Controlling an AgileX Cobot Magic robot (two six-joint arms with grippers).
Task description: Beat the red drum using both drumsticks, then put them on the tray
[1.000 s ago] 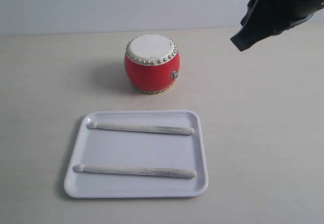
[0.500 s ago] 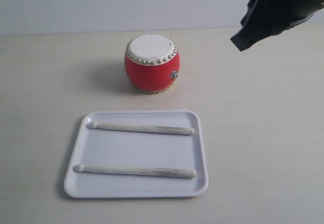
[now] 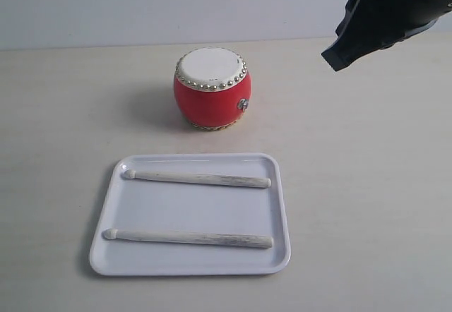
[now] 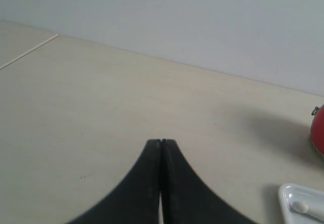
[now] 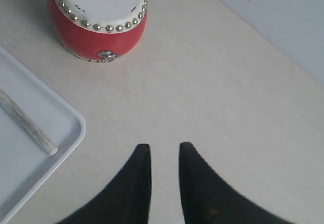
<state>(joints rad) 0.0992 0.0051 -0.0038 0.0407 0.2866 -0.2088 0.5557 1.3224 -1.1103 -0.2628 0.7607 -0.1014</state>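
The red drum (image 3: pixel 211 88) stands upright behind the white tray (image 3: pixel 282 217); it also shows in the right wrist view (image 5: pixel 96 19). Two pale drumsticks lie side by side on the tray, the far drumstick (image 3: pixel 198 178) and the near drumstick (image 3: pixel 189 238), tips to the left. My right gripper (image 5: pixel 164 145) hovers open and empty over bare table, right of the drum; its arm (image 3: pixel 388 15) fills the top right corner. My left gripper (image 4: pixel 161 141) is shut with nothing in it, over bare table to the left of the drum, whose red edge (image 4: pixel 319 135) peeks in.
The pale table meets a grey wall (image 3: pixel 141 8) behind the drum. A tray corner (image 4: pixel 298 203) with a drumstick tip shows in the left wrist view. The tray's right corner (image 5: pixel 71 133) and a stick's butt end (image 5: pixel 30 127) show in the right wrist view.
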